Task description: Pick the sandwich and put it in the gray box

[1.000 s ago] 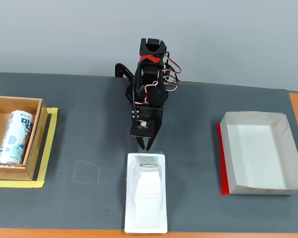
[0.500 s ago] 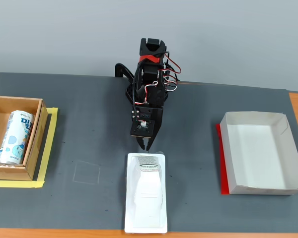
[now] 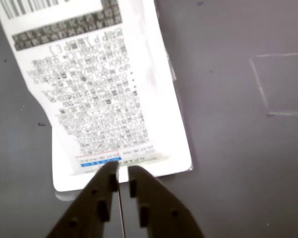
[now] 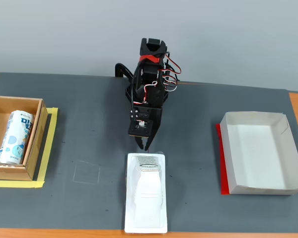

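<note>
The sandwich (image 4: 146,192), a long white wrapped package with a raised middle and a grey label at its far end, lies lengthwise on the dark mat near the front edge. In the wrist view its printed label (image 3: 97,94) fills the upper left. My gripper (image 4: 145,147) hangs just behind the package's far end, fingertips nearly together and holding nothing; the wrist view shows the black fingers (image 3: 120,179) at the package's edge. The gray box (image 4: 284,178), a shallow pale tray with a red strip on its left side, sits empty at the right.
At the left edge stands a brown cardboard box (image 4: 34,148) holding a blue-and-white can (image 4: 14,137), on yellow tape. A faint square outline (image 4: 87,172) is drawn on the mat left of the sandwich.
The gripper has stayed in place, just behind the sandwich's far end. Nothing else has moved either.
</note>
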Action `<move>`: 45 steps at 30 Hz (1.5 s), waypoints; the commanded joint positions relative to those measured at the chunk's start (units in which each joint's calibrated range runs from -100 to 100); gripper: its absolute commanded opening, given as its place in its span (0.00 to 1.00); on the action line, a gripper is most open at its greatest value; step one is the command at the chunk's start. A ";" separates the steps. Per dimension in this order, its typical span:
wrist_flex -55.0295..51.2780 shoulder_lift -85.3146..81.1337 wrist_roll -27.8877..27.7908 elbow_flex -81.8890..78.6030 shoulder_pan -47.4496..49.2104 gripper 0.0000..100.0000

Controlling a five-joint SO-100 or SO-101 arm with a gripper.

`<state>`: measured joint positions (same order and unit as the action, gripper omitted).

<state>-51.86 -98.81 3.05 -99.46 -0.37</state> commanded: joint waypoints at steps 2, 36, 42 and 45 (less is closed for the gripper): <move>0.65 -0.51 -0.16 -0.45 -0.19 0.02; -11.76 -0.43 0.00 11.04 3.17 0.02; -12.81 2.29 -0.16 18.28 3.17 0.02; -12.81 8.39 0.10 21.71 2.72 0.02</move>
<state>-64.53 -95.84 3.05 -82.67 2.51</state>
